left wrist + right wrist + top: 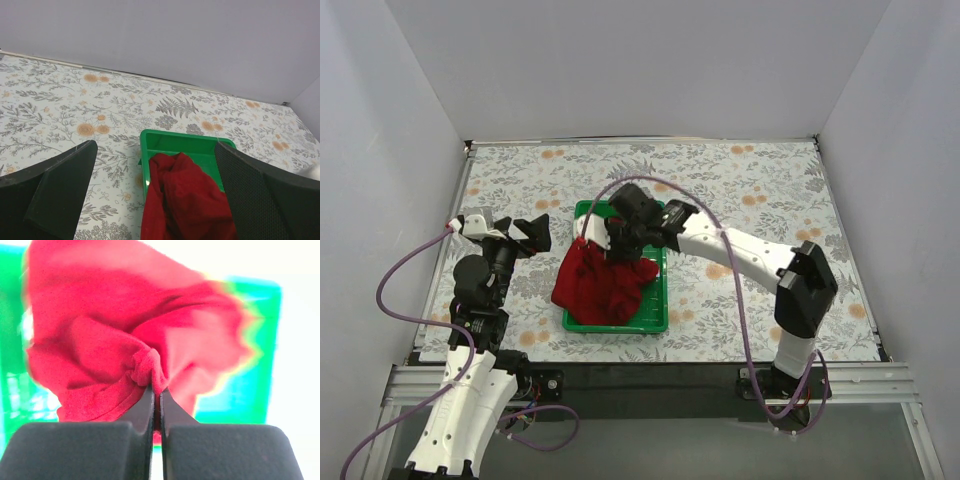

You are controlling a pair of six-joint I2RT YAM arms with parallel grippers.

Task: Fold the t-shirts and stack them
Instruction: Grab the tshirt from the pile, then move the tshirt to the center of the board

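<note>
T-shirt (592, 288), dark red, bunched in green tray (620, 327); right gripper (156, 390) clamped on a fold, likely to lift it out; left gripper (533, 233) wide, empty.

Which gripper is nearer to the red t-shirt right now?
Right. The right gripper is shut on a fold of the t-shirt over the green tray; the left gripper sits open to the shirt's left, apart from it.

Plain pale walls (620, 60), floral tablecloth (740, 180) (grey ferns, orange blooms), even light
</note>
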